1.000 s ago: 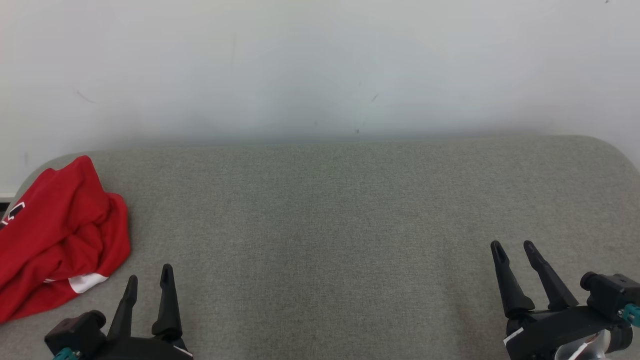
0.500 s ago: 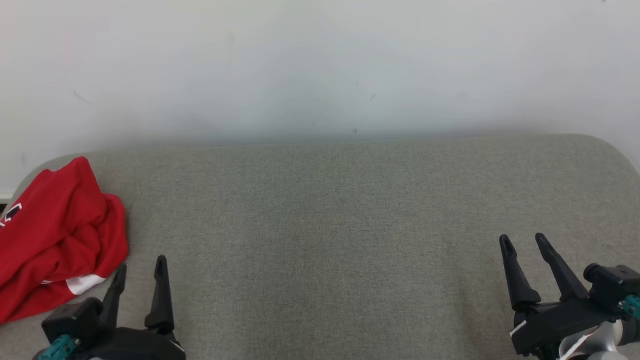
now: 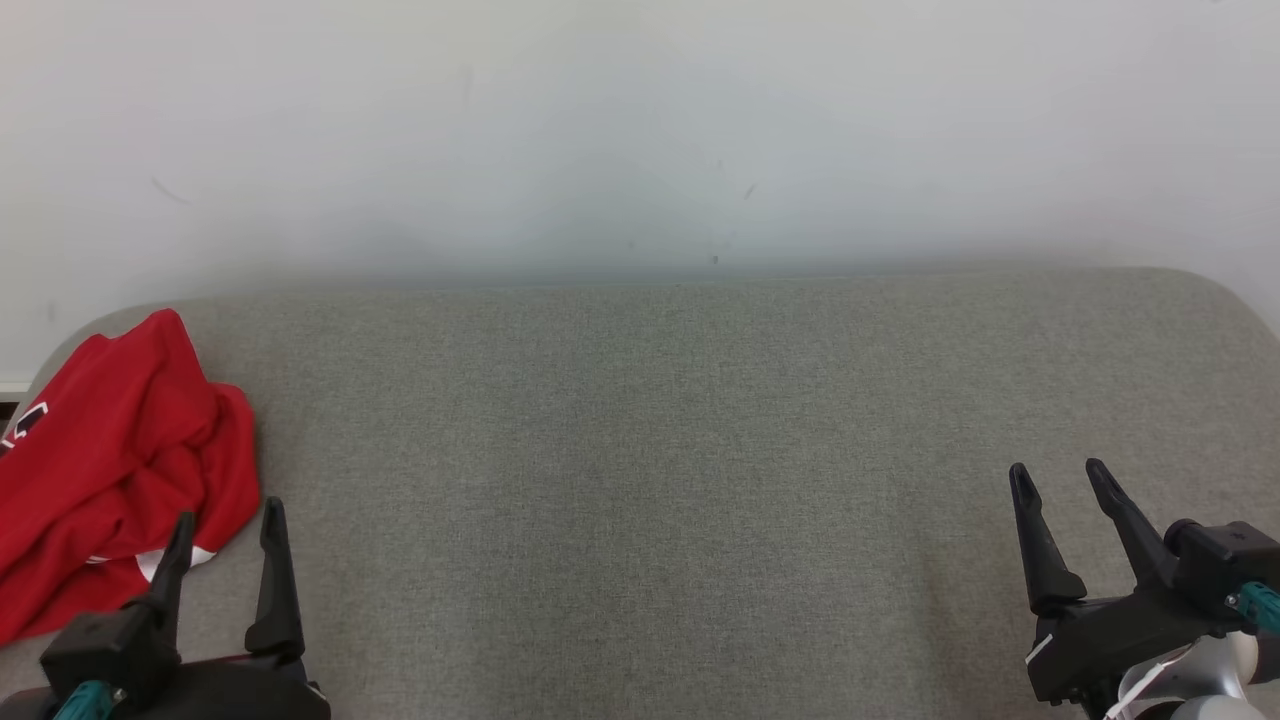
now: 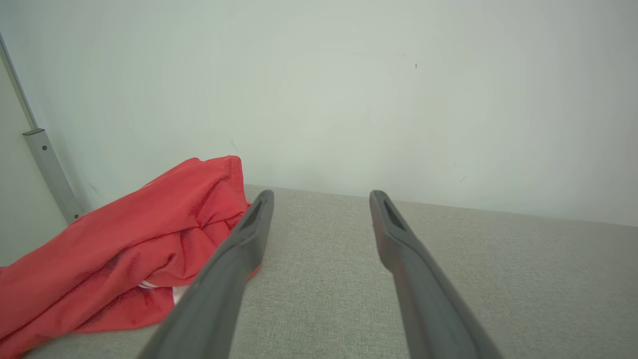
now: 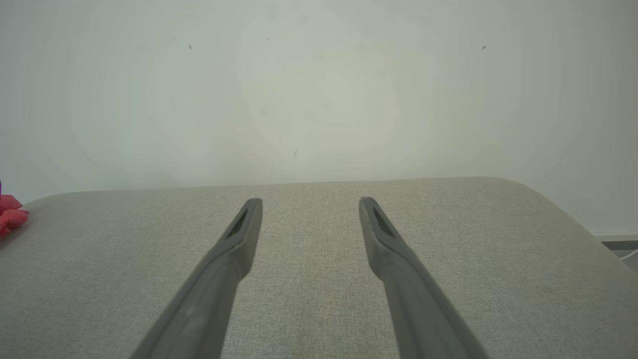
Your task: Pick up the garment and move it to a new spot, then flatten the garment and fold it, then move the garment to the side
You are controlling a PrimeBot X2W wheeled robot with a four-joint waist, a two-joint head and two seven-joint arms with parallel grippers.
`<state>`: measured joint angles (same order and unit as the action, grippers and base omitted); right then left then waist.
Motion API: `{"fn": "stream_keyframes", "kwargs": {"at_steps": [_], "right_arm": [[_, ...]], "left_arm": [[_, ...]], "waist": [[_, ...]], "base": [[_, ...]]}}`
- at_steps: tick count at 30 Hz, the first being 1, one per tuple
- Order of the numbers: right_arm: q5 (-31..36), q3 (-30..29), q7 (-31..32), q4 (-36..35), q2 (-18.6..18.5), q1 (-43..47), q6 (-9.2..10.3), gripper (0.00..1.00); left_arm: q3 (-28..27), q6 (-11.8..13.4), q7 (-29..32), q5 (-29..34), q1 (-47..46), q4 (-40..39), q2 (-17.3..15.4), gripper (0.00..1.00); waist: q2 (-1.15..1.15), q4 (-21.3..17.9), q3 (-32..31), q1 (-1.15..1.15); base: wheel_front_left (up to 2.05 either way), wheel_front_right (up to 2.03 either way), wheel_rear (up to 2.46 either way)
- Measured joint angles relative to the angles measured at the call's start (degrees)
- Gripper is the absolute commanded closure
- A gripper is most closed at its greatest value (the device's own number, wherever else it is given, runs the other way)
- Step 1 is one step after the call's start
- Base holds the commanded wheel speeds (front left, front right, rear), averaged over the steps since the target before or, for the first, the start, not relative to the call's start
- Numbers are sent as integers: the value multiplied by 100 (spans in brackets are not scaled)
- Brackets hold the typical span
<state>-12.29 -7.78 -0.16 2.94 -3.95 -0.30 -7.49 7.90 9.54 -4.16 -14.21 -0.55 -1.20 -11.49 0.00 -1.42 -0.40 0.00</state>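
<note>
A crumpled red garment (image 3: 110, 450) with white trim lies at the far left of the grey padded table (image 3: 680, 420). The left wrist view has the garment (image 4: 124, 249) at the left, beside the left finger. My left gripper (image 3: 228, 520) stands open at the lower left, its left fingertip over the garment's near edge, nothing between its fingers. At the lower right my right gripper (image 3: 1058, 475) is open and empty above bare fabric. In the right wrist view a scrap of the garment (image 5: 10, 217) shows at the left edge.
A pale wall (image 3: 640, 130) rises straight behind the table. The table's corners are rounded at the far left and far right (image 3: 1230, 300). A metal rail (image 4: 47, 164) runs down the wall left of the garment.
My left gripper has slid left toward the garment, its left finger now over the garment's edge. My right gripper has shifted slightly right and away. The garment has not moved.
</note>
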Motion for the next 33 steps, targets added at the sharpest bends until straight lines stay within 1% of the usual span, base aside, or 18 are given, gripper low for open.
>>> {"fn": "stream_keyframes", "kwargs": {"at_steps": [6,16,33], "right_arm": [[232,-34,16,-2,41,-14,0,0],[621,-108,126,-16,115,-31,-1,0],[581,-130,170,-29,120,-46,0,0]], "left_arm": [[3,3,-65,182,42,-67,-85,0],[12,102,-74,525,118,-133,-208,0],[70,145,-2,492,158,-166,-269,0]], "waist": [[0,17,-6,0],[0,12,-6,0],[0,29,-23,0]], "base": [[0,0,0],[0,0,0],[0,0,0]]}}
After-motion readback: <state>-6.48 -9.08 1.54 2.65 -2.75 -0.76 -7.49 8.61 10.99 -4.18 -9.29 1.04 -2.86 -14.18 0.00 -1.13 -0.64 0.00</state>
